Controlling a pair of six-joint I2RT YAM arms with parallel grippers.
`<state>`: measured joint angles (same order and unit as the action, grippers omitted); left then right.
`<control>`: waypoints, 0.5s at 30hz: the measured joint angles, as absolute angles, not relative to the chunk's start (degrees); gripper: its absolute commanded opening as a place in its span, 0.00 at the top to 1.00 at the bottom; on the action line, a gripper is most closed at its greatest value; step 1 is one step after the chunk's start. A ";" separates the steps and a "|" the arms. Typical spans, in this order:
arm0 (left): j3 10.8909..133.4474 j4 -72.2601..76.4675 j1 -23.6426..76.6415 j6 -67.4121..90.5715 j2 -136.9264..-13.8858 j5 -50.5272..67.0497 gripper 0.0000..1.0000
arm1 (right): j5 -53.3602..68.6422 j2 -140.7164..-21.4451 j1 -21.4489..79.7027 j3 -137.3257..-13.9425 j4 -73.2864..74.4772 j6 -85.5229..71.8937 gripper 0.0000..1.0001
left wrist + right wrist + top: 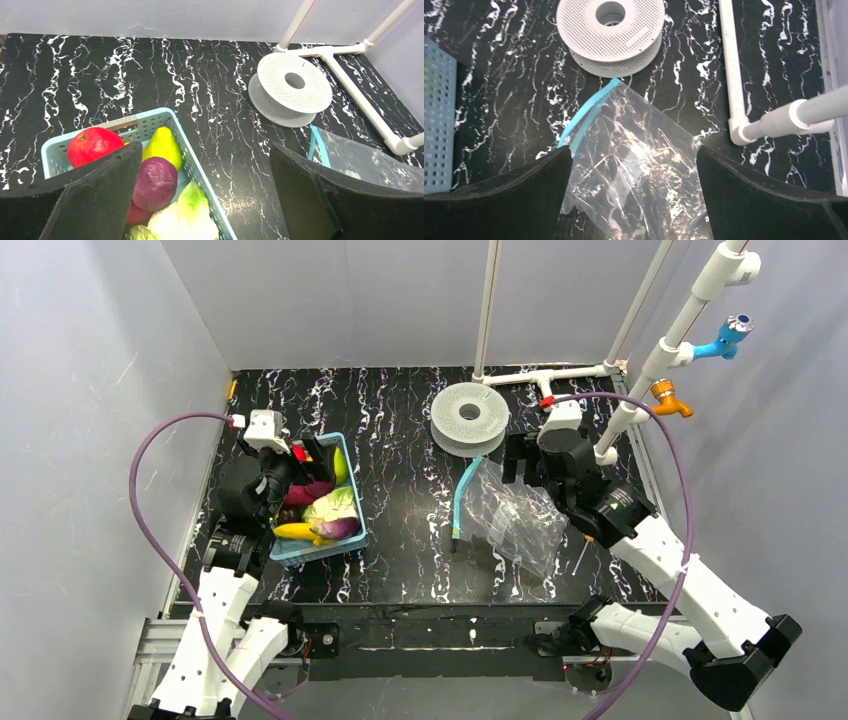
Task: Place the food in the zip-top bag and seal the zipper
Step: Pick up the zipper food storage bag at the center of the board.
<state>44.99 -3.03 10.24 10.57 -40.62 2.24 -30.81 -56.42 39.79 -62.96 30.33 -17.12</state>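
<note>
The food lies in a blue lattice basket [325,548] at the left: a yellow banana [300,532], a purple eggplant [340,528] and a pale-green cabbage [330,506]. The left wrist view also shows a red round fruit [92,145], a yellow-green piece [162,145] and a purple piece [155,182]. My left gripper [204,150] hangs open over the basket's far right edge, holding nothing. The clear zip-top bag [515,515] lies flat at centre right, its light-blue zipper [462,495] facing the basket. My right gripper [634,150] stands open above the bag [639,165], empty.
A white perforated spool [470,418] sits behind the bag. A white pipe frame [560,375] runs along the back right and rises at the right edge. Grey walls enclose the black marbled table [400,490].
</note>
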 measured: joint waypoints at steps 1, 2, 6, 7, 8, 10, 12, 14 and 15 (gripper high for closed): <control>44.99 -3.03 10.24 10.59 -40.60 2.59 0.02 | -31.42 -56.10 39.99 -62.15 30.28 -16.91 0.00; 44.99 -3.05 10.24 10.68 -40.58 3.03 0.02 | -31.88 -55.59 40.16 -61.56 30.33 -16.71 0.00; 44.99 -3.11 10.85 10.79 -40.51 3.92 0.02 | -33.52 -54.28 40.16 -61.54 29.76 -16.12 0.00; 44.99 -3.16 11.18 10.79 -40.51 3.97 0.02 | -34.20 -54.39 40.16 -61.91 29.80 -16.21 0.00; 44.99 -3.27 11.55 10.76 -40.51 4.08 0.02 | -34.96 -54.85 40.16 -62.52 30.06 -16.62 0.00; 44.99 -3.62 12.32 10.79 -40.51 4.12 0.02 | -36.36 -56.58 40.16 -64.60 31.38 -18.57 0.00; 44.99 -3.81 12.93 10.90 -40.51 4.12 0.02 | -36.71 -58.61 40.14 -67.02 32.95 -20.47 0.00; 44.99 -4.01 13.52 10.98 -40.58 4.12 0.02 | -36.40 -60.60 40.16 -69.17 34.52 -22.57 0.00; 44.99 -4.03 13.78 11.11 -40.66 4.08 0.02 | -36.14 -61.30 40.16 -69.87 35.24 -23.62 0.00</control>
<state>44.99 -4.03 13.78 11.11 -40.66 4.08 -36.14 -61.30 40.16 -69.87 35.24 -23.62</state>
